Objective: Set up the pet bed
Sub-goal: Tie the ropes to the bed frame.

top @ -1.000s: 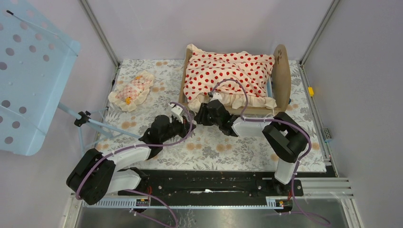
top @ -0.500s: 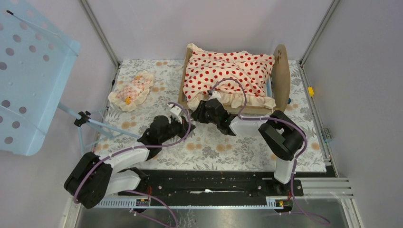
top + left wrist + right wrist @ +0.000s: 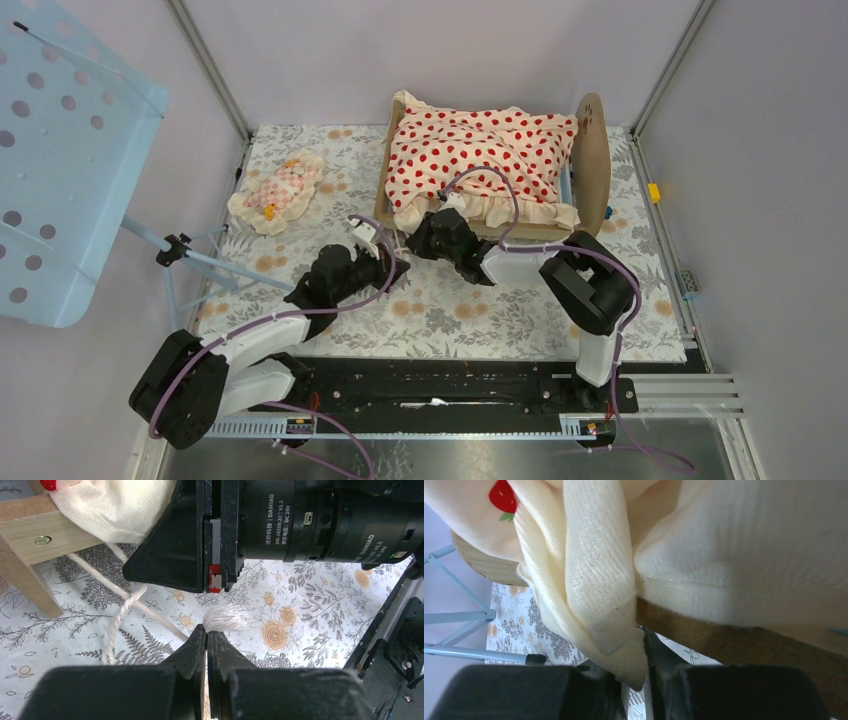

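Note:
The pet bed (image 3: 592,160) stands at the back centre, headboard to the right, low footboard (image 3: 384,190) to the left. The red-dotted cream blanket (image 3: 480,150) covers it and hides the mattress. My right gripper (image 3: 413,237) is at the bed's front left corner, closing on a white cord below the blanket's cream ruffled edge (image 3: 599,580), which hangs in front of the right gripper's (image 3: 644,635) fingers beside the wooden rail (image 3: 734,645). My left gripper (image 3: 398,258) is just in front of it. In its wrist view the left gripper (image 3: 206,628) is shut on the frayed end of a white cord (image 3: 226,619) that trails toward the bed leg (image 3: 30,580).
The pink checked pillow (image 3: 278,190) lies on the floral mat at the left. A blue perforated panel (image 3: 60,150) on a stand (image 3: 200,260) leans in from the left. A small yellow piece (image 3: 654,192) sits at the right edge. Walls enclose the mat.
Both grippers have shifted a little to the left along the bed's front corner. The blanket edge has followed the right gripper slightly. The bed and pillow have not moved.

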Robot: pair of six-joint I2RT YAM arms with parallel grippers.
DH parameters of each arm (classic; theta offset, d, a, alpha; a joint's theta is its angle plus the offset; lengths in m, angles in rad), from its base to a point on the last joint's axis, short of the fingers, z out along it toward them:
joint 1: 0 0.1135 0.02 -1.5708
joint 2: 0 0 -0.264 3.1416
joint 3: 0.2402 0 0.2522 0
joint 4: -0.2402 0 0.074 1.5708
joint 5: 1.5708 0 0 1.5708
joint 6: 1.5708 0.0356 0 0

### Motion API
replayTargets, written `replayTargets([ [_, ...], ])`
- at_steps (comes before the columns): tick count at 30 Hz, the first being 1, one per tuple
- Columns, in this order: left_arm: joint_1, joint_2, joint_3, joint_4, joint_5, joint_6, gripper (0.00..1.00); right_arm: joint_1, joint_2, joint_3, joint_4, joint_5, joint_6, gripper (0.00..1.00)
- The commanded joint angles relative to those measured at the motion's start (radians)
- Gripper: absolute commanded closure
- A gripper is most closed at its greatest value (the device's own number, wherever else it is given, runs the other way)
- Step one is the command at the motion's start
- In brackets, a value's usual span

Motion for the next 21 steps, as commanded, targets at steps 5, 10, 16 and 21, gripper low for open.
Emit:
replayTargets([
  [5,0.020,-0.047,-0.006,0.062,-0.017,-0.076,1.00,-0.004,-0.029,-0.032,0.047,0.032,0.007,0.93],
  [10,0.042,-0.047,0.008,0.057,-0.029,-0.122,1.00,-0.004,-0.064,-0.063,0.058,0.045,-0.013,0.97],
  [16,0.075,0.010,0.075,-0.020,-0.005,-0.135,1.00,-0.004,-0.099,-0.094,0.079,0.051,-0.038,0.97],
  [21,0.097,0.071,0.142,-0.063,0.015,-0.139,1.00,-0.004,-0.124,-0.108,0.098,0.046,-0.061,0.97],
])
